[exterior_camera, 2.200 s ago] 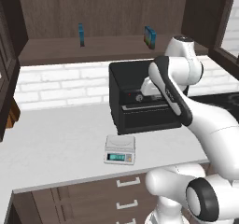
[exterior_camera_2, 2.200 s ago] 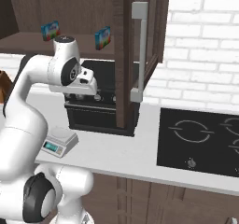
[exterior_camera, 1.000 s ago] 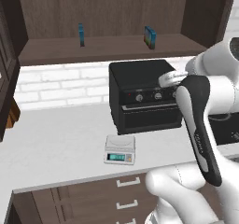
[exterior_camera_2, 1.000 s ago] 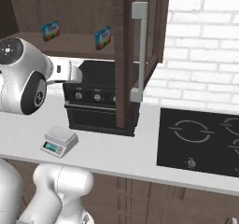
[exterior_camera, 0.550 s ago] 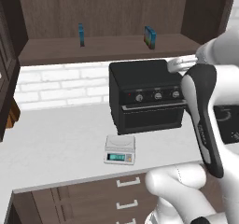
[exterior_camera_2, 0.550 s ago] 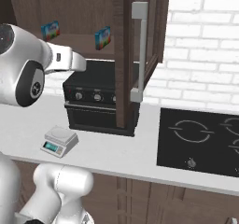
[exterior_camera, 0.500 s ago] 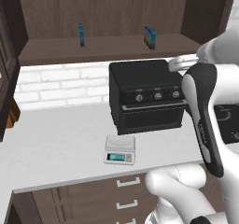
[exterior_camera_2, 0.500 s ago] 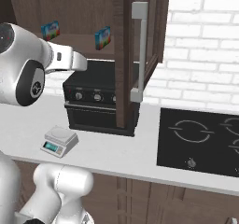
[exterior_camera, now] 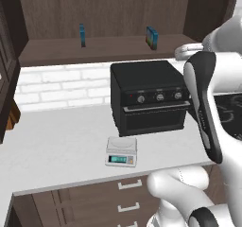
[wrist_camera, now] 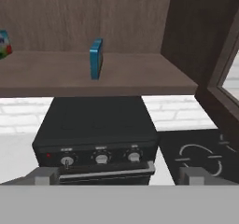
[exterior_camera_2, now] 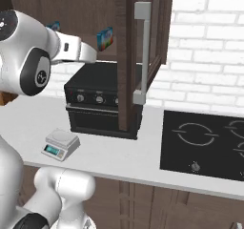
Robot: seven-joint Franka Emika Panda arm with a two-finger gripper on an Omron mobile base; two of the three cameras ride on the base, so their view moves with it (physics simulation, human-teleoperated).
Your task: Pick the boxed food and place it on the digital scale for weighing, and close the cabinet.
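Blue boxed food (exterior_camera: 151,37) upright on cabinet (exterior_camera: 113,51) shelf

The cabinet (exterior_camera: 104,13) occupied the upper part of the left base view. On its shelf, the box (exterior_camera: 151,37) stood at upper right and a thin upright item (exterior_camera: 82,34) at upper left, well apart. Below the shelf, the oven (exterior_camera: 149,96) sat at frame centre on the counter (exterior_camera: 56,141). The scale (exterior_camera: 121,151) lay before the oven's left corner. In the right base view, the cabinet door (exterior_camera_2: 143,51) stood open at upper centre, with the cooktop (exterior_camera_2: 205,144) at lower right.
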